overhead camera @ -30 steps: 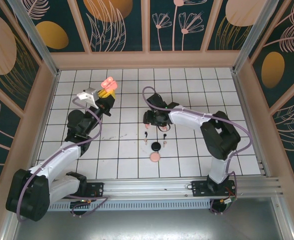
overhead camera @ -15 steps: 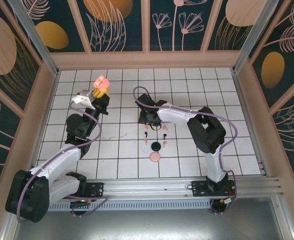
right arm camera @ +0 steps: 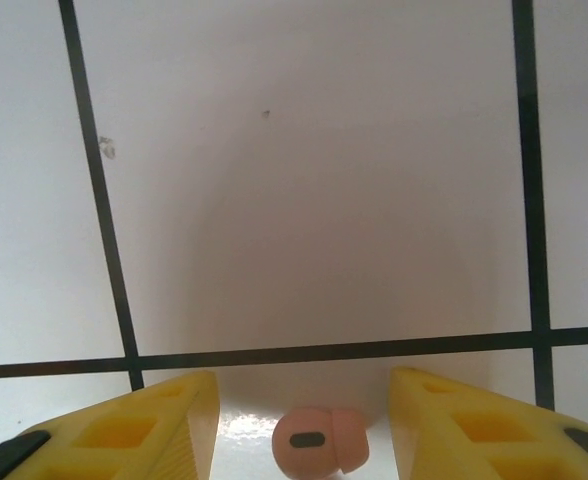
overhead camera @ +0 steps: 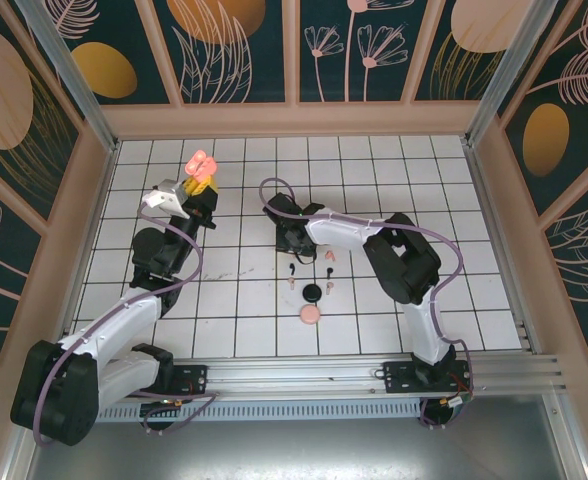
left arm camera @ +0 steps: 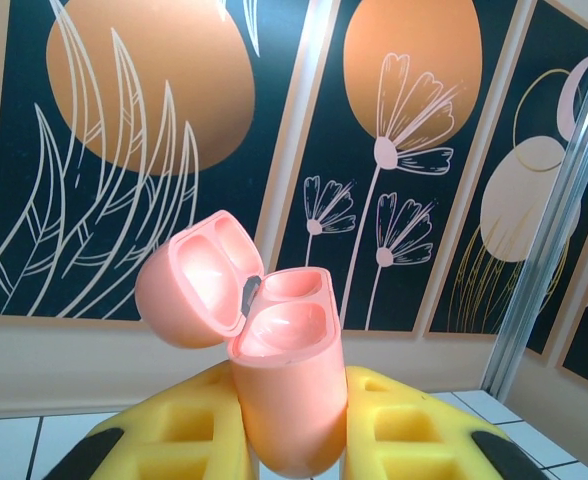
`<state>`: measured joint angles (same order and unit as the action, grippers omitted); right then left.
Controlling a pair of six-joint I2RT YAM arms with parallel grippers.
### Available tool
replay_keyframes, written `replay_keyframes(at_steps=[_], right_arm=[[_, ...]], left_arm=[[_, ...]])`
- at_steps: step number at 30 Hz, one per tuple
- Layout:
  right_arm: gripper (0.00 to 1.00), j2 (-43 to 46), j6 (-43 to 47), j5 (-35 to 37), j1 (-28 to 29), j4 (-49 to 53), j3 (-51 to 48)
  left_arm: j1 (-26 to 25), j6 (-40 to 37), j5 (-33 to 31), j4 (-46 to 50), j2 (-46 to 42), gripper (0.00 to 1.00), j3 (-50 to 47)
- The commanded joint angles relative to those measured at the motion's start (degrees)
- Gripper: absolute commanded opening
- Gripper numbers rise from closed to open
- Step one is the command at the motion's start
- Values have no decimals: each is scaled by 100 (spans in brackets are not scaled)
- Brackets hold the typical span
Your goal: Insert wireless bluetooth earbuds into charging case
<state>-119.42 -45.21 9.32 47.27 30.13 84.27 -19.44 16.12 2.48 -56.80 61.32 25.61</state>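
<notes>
Right gripper (right arm camera: 302,390), jaws spread, straddled a pink earbud (right arm camera: 319,441) up close; overhead it had swung left, left gripper (overhead camera: 203,182) pinching the case (left arm camera: 286,385).

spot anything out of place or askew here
Nothing looks damaged or spilled. The earbuds lie loose on the tiles at mid-table, beside a black case and a peach case. The pink case, open with both sockets empty, is held in the left gripper. One pink earbud lies between the open jaws of the right gripper.
</notes>
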Motion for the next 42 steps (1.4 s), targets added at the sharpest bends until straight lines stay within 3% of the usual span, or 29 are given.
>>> replay_keyframes(at_steps=[1,13,42], right_arm=[[47,-139,-112,235,20,211,177],[39,-299,-127,180,19,179,268],[35,-424,-331,351,263,296,178]], left_arm=[[-7,-101,111,-183,-95,0,15],[-12,-92,192,-174,-85,0,23],[-9,-10,297,-157,-32,0,51]])
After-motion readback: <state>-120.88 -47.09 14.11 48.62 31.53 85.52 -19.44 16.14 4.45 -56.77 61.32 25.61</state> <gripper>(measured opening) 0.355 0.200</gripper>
